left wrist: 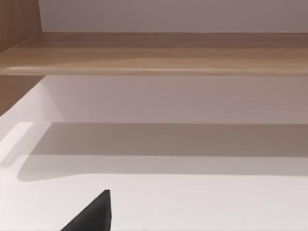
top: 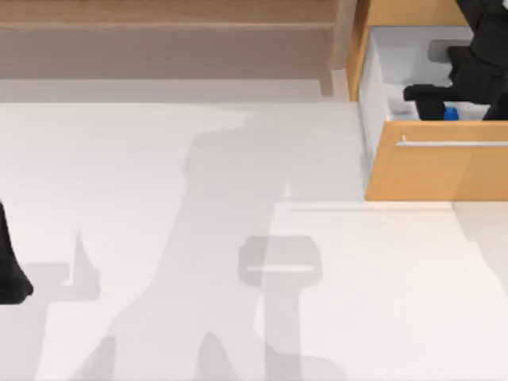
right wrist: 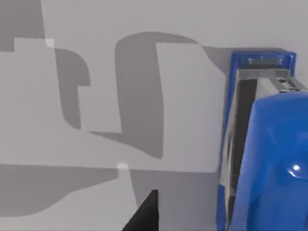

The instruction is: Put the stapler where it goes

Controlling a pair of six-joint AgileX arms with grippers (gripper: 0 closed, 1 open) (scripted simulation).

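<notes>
Right gripper [top: 444, 99] inside open drawer [top: 436, 167], stapler [top: 452, 113] beneath; grip unclear. Risk: stapler snagging drawer front on retreat.

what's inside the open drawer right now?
The drawer holds the right hand, reaching in over its white floor, and a sliver of the blue stapler beside it. The arm covers most of the stapler and the drawer's right part. The left hand sits parked at the table's left edge.
</notes>
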